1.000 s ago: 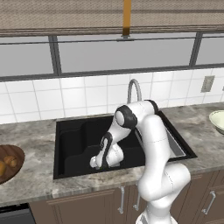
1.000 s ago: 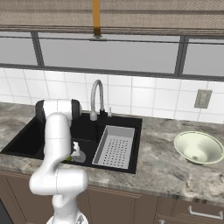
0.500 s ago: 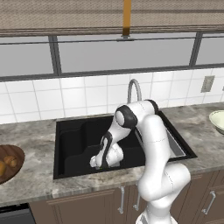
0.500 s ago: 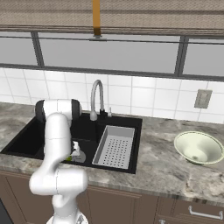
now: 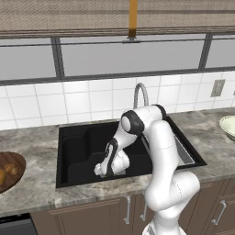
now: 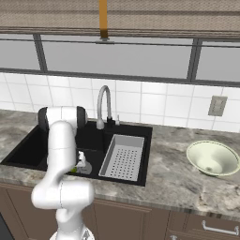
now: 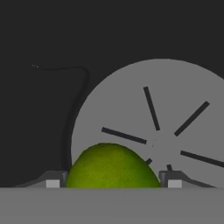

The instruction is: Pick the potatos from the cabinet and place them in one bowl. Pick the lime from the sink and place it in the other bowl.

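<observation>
Low in the black sink (image 5: 78, 142), my gripper (image 7: 113, 183) straddles the yellow-green lime (image 7: 111, 168), which lies on the sink floor at the edge of the round grey drain (image 7: 175, 109). A fingertip (image 7: 53, 181) sits against each side of the lime. From the right base the lime (image 6: 73, 169) peeks out beside the gripper (image 6: 79, 166). The wooden bowl (image 5: 5, 181) on the left counter holds two potatos (image 5: 11, 170). A pale green bowl (image 6: 213, 159) stands on the right counter. The cabinet is in view under the counter.
A grey strainer basket (image 6: 124, 157) fills the right part of the sink, close to the hand. The curved steel tap (image 6: 104, 105) rises behind it. Sink walls enclose the gripper on all sides. Low cabinet doors run under the counter front.
The arm has stayed in the same place low in the sink. The fingers have drawn in against the lime.
</observation>
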Available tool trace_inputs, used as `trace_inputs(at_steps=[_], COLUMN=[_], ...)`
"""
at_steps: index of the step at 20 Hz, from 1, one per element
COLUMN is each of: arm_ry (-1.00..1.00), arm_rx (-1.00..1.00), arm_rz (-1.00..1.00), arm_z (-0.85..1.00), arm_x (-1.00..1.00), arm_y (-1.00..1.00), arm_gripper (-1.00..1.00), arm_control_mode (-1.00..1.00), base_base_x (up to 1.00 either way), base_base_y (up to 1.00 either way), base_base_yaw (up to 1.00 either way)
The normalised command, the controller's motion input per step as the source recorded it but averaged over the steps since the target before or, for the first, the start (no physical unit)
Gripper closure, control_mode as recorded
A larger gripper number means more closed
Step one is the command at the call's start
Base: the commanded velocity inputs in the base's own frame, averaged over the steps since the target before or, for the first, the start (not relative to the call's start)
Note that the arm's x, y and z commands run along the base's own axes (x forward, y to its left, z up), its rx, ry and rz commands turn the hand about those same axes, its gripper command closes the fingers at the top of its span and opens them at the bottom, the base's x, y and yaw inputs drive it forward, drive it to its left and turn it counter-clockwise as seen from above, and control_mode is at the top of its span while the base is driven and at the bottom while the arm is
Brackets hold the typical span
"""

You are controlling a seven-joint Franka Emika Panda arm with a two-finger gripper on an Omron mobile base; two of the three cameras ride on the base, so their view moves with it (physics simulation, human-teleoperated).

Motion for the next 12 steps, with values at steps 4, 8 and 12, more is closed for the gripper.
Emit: trace_inputs(at_steps=[4, 8, 12], arm_ry=[0.0, 0.0, -0.01], arm_rx=[0.0, 0.0, 0.0], arm_rz=[0.0, 0.0, 0.0], arm_z=[0.45, 0.88, 0.91], arm_x=[0.05, 0.01, 0.0], arm_y=[0.0, 0.0, 0.0], arm_gripper=[1.0, 1.0, 1.0], arm_control_mode=[-1.0, -1.0, -1.0], base_base_x=[0.0, 0.0, 0.0], base_base_y=[0.0, 0.0, 0.0], base_base_yaw=[0.0, 0.0, 0.0])
